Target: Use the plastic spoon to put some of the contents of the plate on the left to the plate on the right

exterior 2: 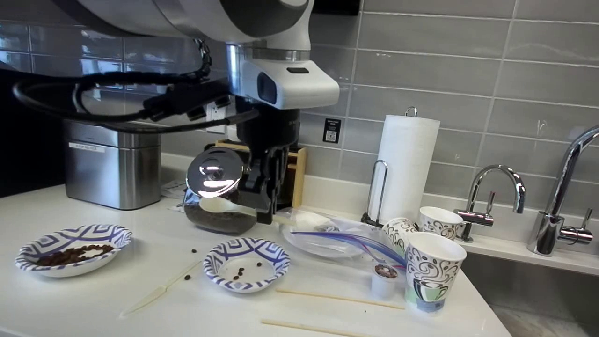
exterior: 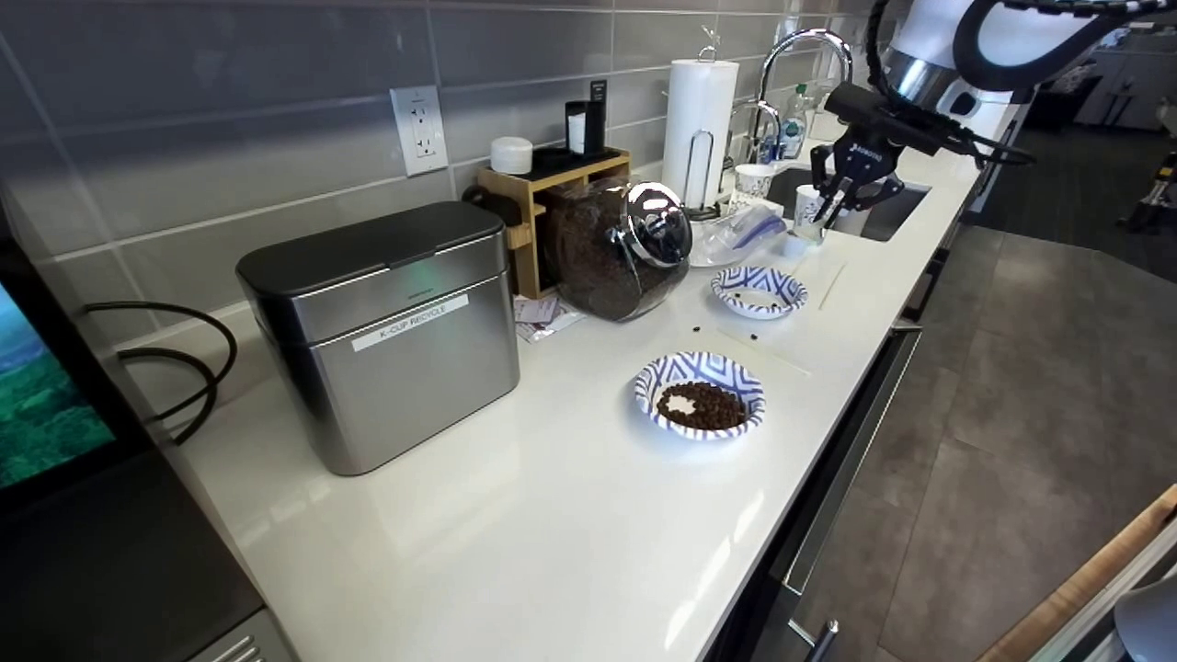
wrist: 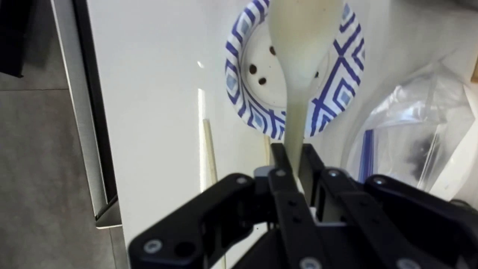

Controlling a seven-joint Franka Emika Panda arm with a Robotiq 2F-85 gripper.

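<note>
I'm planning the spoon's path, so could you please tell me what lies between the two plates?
Between the fuller plate and the emptier plate lie two loose beans and a pale knife, seen in an exterior view.

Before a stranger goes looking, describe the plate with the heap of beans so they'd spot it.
On the white counter, find the big metal bin. In an exterior view, the blue-and-white plate nearer it sits to its right. Dark beans cover most of its bottom, while its matching neighbour holds only a few.
</note>
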